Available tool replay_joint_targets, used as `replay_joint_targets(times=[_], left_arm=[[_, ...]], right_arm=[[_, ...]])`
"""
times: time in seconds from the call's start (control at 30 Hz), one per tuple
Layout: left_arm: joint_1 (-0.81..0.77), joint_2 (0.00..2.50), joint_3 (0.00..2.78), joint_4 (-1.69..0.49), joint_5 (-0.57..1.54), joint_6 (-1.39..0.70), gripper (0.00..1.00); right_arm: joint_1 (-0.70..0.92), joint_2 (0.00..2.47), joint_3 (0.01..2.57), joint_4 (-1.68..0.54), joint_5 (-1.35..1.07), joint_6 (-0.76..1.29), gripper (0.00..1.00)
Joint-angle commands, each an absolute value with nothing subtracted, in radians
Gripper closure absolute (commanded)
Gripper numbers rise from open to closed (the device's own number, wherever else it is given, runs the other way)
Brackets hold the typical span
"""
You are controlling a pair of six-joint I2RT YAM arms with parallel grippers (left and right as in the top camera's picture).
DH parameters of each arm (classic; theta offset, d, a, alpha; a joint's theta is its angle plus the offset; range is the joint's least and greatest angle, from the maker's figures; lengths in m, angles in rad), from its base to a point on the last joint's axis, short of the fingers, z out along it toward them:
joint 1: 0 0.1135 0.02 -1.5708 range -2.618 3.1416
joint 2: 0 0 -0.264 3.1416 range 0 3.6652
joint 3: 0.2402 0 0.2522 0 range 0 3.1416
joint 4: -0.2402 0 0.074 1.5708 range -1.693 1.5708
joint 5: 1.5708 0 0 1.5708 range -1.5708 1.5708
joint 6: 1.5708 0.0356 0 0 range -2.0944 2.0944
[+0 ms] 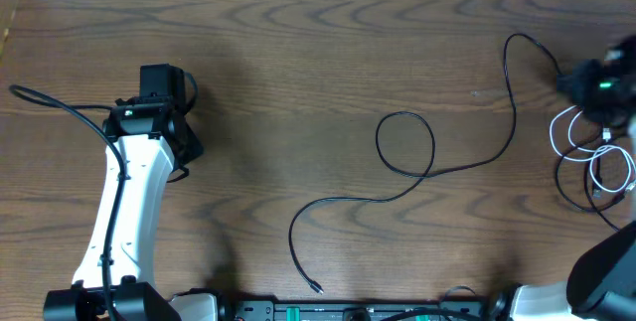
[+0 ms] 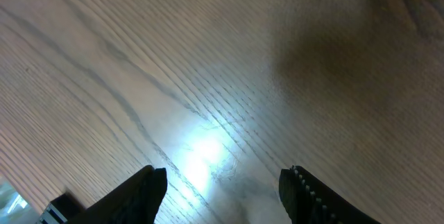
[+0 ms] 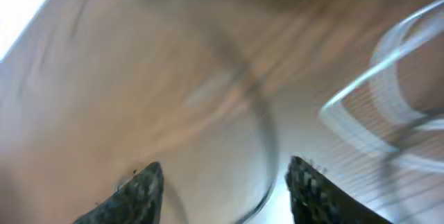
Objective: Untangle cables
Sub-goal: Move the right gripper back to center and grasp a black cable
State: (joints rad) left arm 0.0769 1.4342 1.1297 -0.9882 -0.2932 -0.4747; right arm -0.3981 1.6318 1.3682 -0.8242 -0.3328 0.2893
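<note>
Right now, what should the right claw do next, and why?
Probably go down and grab the black cable. The right claw hovers open and empty close by it, while the left claw is far off.

Free room: table [image 1: 298, 23], bare wood along far edge and centre-left, betw. left arm [image 1: 129, 192] and black cable [image 1: 405, 142]. Left gripper [image 2: 222, 189] has bare wood betw. its parted fingers.
Obstacles: black cable loops at centre, runs to front edge and far right. White cable [image 1: 594, 157] is coiled at right edge. Right gripper [image 3: 225, 182], fingers apart – dark strand crosses below, blurred.
</note>
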Motion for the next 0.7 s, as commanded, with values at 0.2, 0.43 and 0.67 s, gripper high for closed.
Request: replay_joint_targets(times=[0.2, 0.43, 0.67], left_arm=[[0.078, 1.43, 1.116, -0.994, -0.296, -0.485, 0.42], [0.078, 1.43, 1.116, -0.994, -0.296, -0.485, 0.42], [0.078, 1.43, 1.116, -0.99, -0.254, -0.485, 0.42]], right_arm=[[-0.025, 1.639, 1.311, -0.988, -0.286, 0.089, 0.38], [0.208, 1.639, 1.137, -0.912, -0.154, 0.08, 0.32], [0.367, 1.639, 1.008, -0.77, 0.068, 0.051, 0.32]])
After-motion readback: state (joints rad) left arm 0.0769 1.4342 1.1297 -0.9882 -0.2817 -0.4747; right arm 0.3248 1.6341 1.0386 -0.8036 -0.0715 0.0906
